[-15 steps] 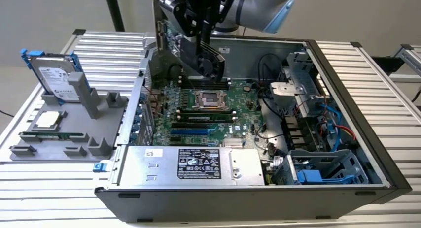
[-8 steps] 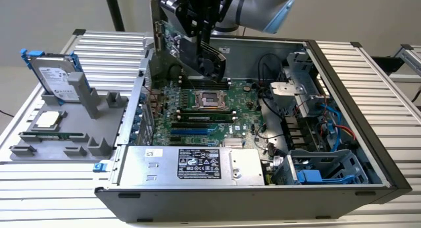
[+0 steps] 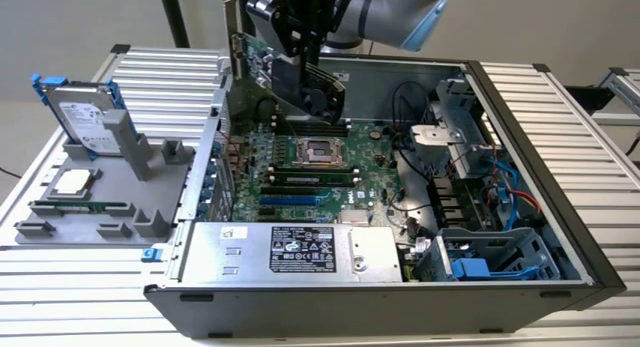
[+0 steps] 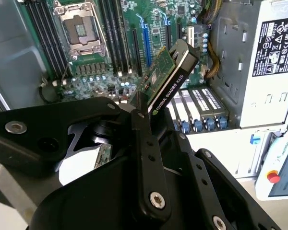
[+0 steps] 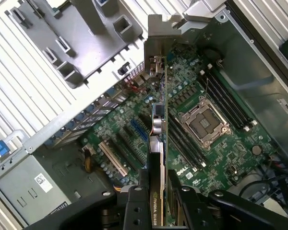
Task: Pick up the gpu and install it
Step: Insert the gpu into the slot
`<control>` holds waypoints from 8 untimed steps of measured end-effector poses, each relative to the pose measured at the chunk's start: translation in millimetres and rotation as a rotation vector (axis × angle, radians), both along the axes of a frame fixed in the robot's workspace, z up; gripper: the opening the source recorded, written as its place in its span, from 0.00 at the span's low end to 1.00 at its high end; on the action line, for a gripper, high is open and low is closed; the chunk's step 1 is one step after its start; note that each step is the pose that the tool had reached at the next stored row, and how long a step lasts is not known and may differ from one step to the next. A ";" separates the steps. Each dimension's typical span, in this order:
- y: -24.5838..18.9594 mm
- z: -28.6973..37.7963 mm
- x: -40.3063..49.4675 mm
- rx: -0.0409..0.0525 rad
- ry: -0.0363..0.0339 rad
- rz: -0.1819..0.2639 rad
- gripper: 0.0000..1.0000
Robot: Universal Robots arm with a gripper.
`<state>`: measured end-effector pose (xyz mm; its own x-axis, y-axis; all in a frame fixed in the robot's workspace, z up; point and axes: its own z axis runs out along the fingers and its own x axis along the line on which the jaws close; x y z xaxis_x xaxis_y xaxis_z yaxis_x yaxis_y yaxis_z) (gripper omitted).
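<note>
The gpu [image 3: 305,83] hangs tilted above the motherboard [image 3: 310,171] inside the open computer case, with my gripper [image 3: 298,51] shut on its upper edge. Its black shroud faces the exterior view's front, and its silver end bracket [image 3: 231,34] rises at the case's back wall. In the first wrist view the gpu [image 5: 158,120] shows edge-on over the board, between the memory slots and the blue expansion slot [image 5: 138,130], with its bracket [image 5: 158,33] at the far end. The second wrist view has the black fingers [image 4: 140,122] clamping the gpu [image 4: 172,79] above the slots.
A grey fixture [image 3: 100,219] on the exterior view's left holds a hard drive [image 3: 85,115], a processor [image 3: 72,182] and a memory stick [image 3: 80,208]. Inside the case are the power supply [image 3: 290,251], the processor socket [image 3: 318,151], loose cables [image 3: 500,186] and a drive cage [image 3: 490,257].
</note>
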<state>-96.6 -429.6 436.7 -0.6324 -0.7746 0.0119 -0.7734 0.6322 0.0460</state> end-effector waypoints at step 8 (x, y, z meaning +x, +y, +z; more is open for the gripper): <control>0.0 0.4 0.0 0.0000 0.0000 0.062 0.00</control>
<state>-96.6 -429.6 437.1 -0.5834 -0.8121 0.0119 -0.8110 0.5833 0.0461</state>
